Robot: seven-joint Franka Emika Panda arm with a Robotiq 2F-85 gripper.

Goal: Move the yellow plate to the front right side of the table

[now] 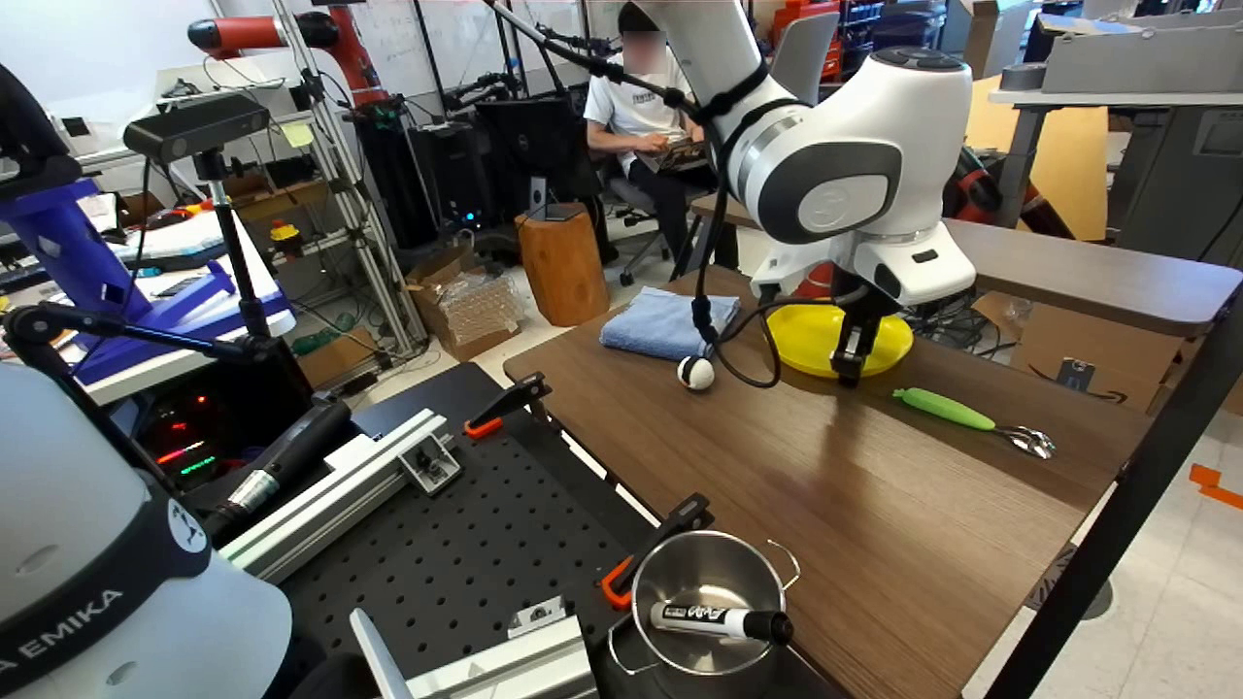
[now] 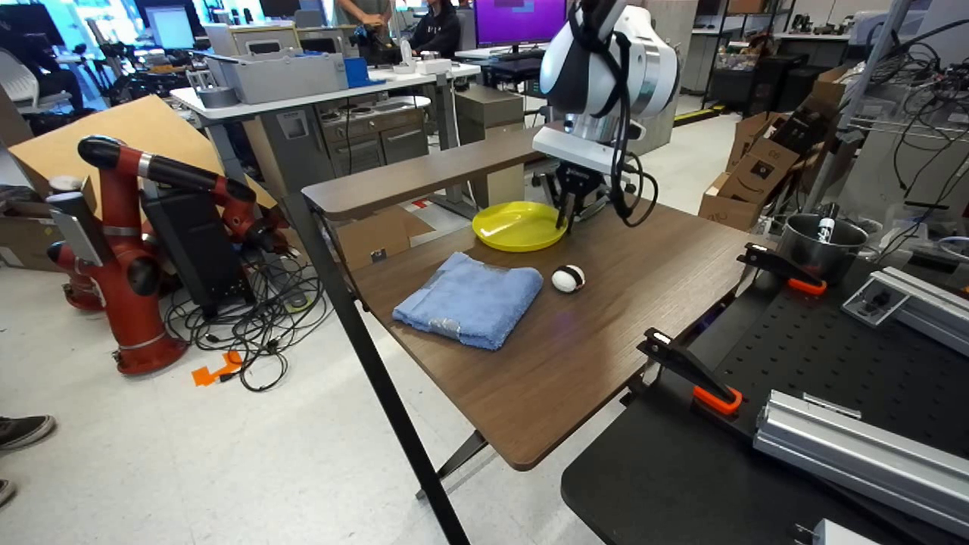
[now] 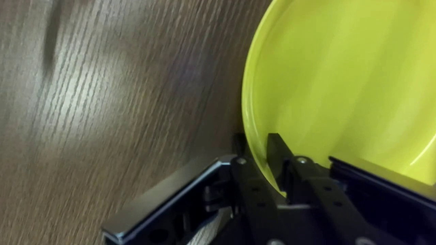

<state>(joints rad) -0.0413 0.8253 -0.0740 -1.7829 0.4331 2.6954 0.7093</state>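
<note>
The yellow plate point(image 1: 808, 342) is at the far part of the brown table point(image 1: 874, 524). It also shows in an exterior view point(image 2: 511, 227) and fills the right of the wrist view point(image 3: 340, 85). My gripper point(image 3: 258, 141) has one finger outside the plate's rim and one inside, with the rim closely between them. The fingers are near each other and are still closing on the rim. In both exterior views the gripper point(image 1: 848, 367) point(image 2: 566, 218) points down at the plate's edge. I cannot tell whether the plate rests fully on the table.
A folded blue towel point(image 1: 660, 322) and a black-and-white ball point(image 1: 695, 373) lie beside the plate. A green-handled metal utensil point(image 1: 947, 408) lies on its other side. A steel pot point(image 1: 649, 573) holding a marker point(image 1: 719, 621) stands by the black perforated board point(image 1: 505, 544) with clamps.
</note>
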